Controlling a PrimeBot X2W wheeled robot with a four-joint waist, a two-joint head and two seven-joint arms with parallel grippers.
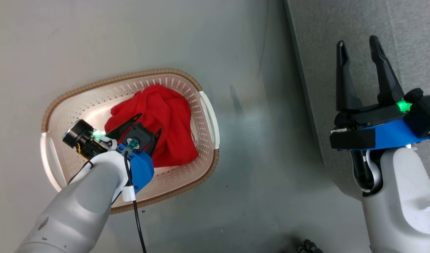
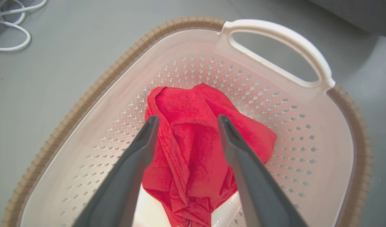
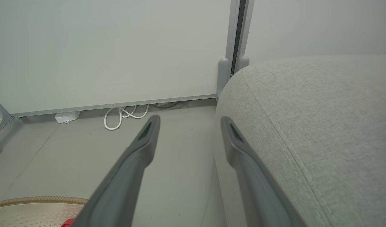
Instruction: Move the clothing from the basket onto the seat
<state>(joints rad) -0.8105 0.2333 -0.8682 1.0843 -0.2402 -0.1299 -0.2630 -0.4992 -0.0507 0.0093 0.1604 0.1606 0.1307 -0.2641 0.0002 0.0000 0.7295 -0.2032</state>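
Note:
A crumpled bright red piece of clothing [image 1: 165,123] lies in the cream perforated basket [image 1: 207,116] with a brown rim on the grey floor. My left gripper [image 1: 148,123] reaches down into the basket, open, its fingers straddling the top of the clothing [image 2: 193,142] without closing on it. In the left wrist view the basket [image 2: 275,34] shows its white handle beyond the fabric. My right gripper [image 1: 358,44] hangs open and empty over the edge of the light grey seat [image 1: 404,28]. The seat [image 3: 322,119] rises at the right of my right gripper [image 3: 189,121].
A white cable [image 3: 125,114] coils on the floor by the pale wall panel [image 3: 110,47]. More white cable [image 2: 9,28] lies beyond the basket. Bare grey floor [image 1: 264,158] separates basket and seat.

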